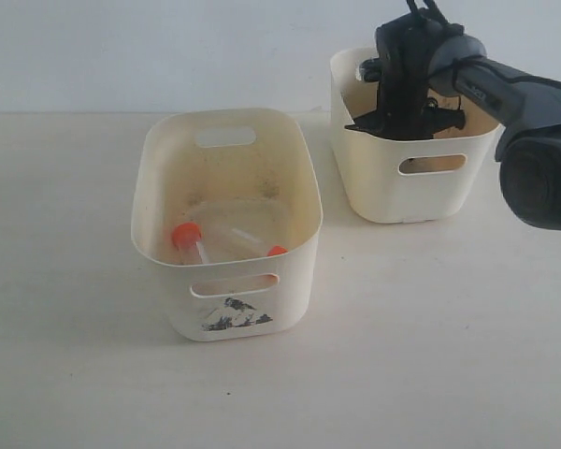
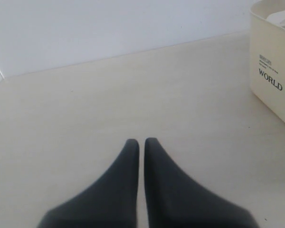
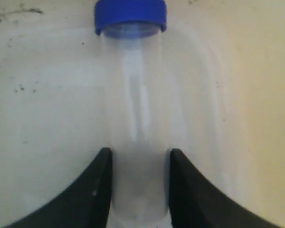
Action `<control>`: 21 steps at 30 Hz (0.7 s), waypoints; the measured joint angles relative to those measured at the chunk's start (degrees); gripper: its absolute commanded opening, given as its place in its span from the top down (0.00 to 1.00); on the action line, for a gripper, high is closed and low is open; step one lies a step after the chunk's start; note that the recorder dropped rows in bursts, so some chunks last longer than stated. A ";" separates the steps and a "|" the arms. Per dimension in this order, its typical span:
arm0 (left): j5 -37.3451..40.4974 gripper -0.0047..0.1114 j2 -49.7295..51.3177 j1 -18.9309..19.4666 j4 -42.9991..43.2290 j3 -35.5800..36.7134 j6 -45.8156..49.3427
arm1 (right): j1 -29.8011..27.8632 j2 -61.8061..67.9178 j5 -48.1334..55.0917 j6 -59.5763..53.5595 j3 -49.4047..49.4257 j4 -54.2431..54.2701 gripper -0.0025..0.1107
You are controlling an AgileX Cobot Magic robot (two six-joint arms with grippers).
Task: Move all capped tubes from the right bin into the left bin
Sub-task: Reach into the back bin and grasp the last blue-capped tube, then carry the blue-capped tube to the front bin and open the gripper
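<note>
Right wrist view: the right hand (image 3: 140, 151) is clamped on a blue-capped tube (image 3: 137, 95). One black finger presses each side of the clear body near its base. The blue cap (image 3: 130, 16) points away from the hand. The tube lies flat on the speckled floor of the right bin (image 3: 33, 95).

Left wrist view: the left hand (image 2: 141, 141) hangs over the bare desk (image 2: 85, 104). Its two fingers are drawn together with only a thin slit between them, and they hold and touch nothing. At the edge of this view stands a cream bin (image 2: 270, 61), well apart from the hand. Its wall carries the word "WORLD" in black, a block of small print above it that is too small to read, and part of a checkered mark beside it. Which of the two bins this is cannot be told from here.

Exterior view, nearest first: the left bin (image 1: 290, 281) bears a black mountain picture (image 1: 236, 316) under its front handle slot. Its bottom is grimy. In it lie two orange-capped tubes, one (image 1: 189, 238) toward the near left corner and one (image 1: 262, 245) with its cap against the front wall. Farther back and to the right stands the right bin, apart from the left bin. The right arm (image 1: 505, 94) reaches down into it from the right, and the hand is below the rim.
</note>
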 measured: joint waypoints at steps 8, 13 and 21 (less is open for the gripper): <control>0.00 0.92 0.00 0.00 0.00 0.00 0.00 | -0.27 -2.49 2.23 -1.93 0.96 1.63 0.98; 0.00 0.92 0.00 0.00 0.00 0.00 0.00 | -0.60 -15.19 3.47 -5.17 1.39 1.77 0.98; 0.00 0.92 0.00 0.00 0.00 0.00 0.00 | 0.52 -26.48 3.59 -16.19 3.99 31.83 0.98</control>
